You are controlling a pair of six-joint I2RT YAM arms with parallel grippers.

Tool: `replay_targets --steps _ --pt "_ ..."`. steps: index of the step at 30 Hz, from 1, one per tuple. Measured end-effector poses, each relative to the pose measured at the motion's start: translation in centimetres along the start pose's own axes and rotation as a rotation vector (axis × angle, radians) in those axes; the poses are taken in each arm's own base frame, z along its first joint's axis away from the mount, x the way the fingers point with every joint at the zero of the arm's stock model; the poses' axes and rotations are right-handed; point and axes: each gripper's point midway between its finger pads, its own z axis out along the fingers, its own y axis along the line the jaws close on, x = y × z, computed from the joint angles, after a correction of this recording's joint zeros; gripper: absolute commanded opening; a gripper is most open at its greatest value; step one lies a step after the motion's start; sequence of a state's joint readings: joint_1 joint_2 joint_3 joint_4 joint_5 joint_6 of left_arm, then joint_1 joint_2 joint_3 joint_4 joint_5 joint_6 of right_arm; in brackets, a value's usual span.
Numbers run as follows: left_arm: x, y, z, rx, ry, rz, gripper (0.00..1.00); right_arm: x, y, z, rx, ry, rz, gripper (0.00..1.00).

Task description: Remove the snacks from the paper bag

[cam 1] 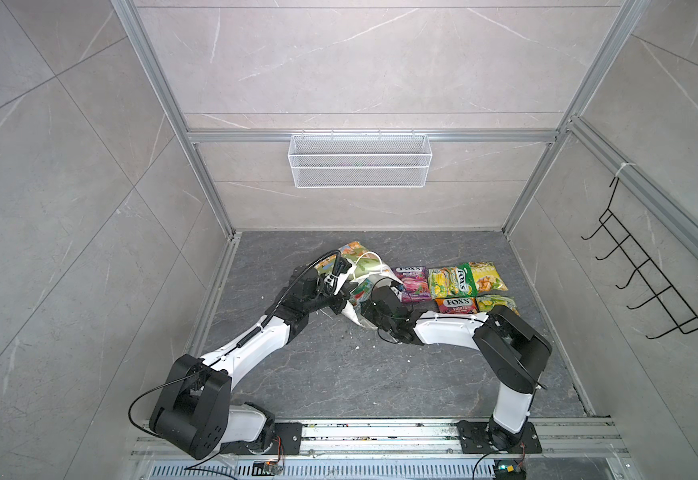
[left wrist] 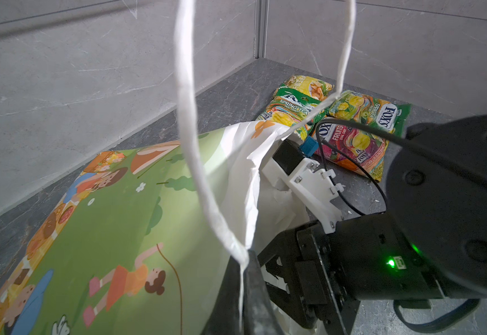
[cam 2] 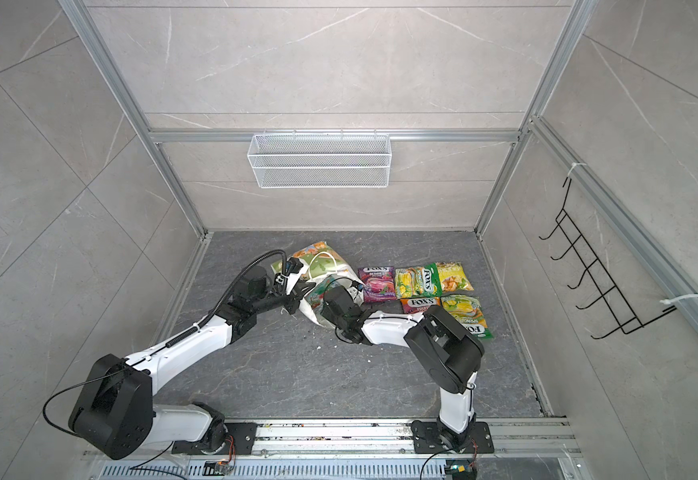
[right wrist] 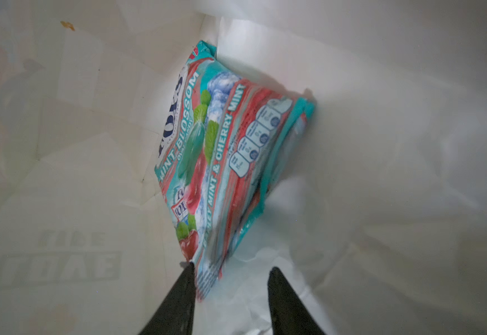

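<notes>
The paper bag (cam 1: 360, 266) (cam 2: 322, 262) lies on its side on the dark floor, mouth toward the arms. My left gripper (left wrist: 243, 278) is shut on the bag's rim where a white cord handle (left wrist: 190, 121) joins it. My right gripper (right wrist: 232, 268) is inside the bag and open. A teal-red snack pouch (right wrist: 225, 150) lies in there, its near corner between my fingers against one finger (right wrist: 183, 290). In both top views the right gripper's jaws are hidden by the bag. Outside lie a purple pouch (cam 1: 413, 282), a yellow-green one (cam 1: 449, 281), a yellow one (cam 1: 489, 276) and an orange one (cam 1: 456, 305).
Another yellow-green pouch (cam 2: 463, 311) lies partly under my right arm's elbow (cam 2: 443, 345). A white wire mesh basket (cam 1: 360, 160) hangs on the back wall and a black wire hook rack (cam 1: 646, 270) on the right wall. Aluminium rails (cam 1: 380, 440) run along the front.
</notes>
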State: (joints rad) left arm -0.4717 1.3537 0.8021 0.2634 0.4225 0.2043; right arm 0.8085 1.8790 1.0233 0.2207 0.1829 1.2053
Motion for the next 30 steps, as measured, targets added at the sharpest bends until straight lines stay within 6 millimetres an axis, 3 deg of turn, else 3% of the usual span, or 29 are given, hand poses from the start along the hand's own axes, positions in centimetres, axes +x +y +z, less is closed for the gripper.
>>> replay_targets --steps 9,21,30 --pt "0.0 0.0 0.0 0.000 0.001 -0.001 0.00 -0.7 0.5 1.4 0.001 -0.045 0.015 0.44" --pt "0.0 0.0 0.0 0.000 0.001 -0.001 0.00 -1.7 0.3 2.3 0.004 -0.120 0.041 0.11" --pt "0.0 0.0 0.0 0.000 0.001 -0.001 0.00 -2.0 0.5 2.3 -0.004 -0.135 0.037 0.01"
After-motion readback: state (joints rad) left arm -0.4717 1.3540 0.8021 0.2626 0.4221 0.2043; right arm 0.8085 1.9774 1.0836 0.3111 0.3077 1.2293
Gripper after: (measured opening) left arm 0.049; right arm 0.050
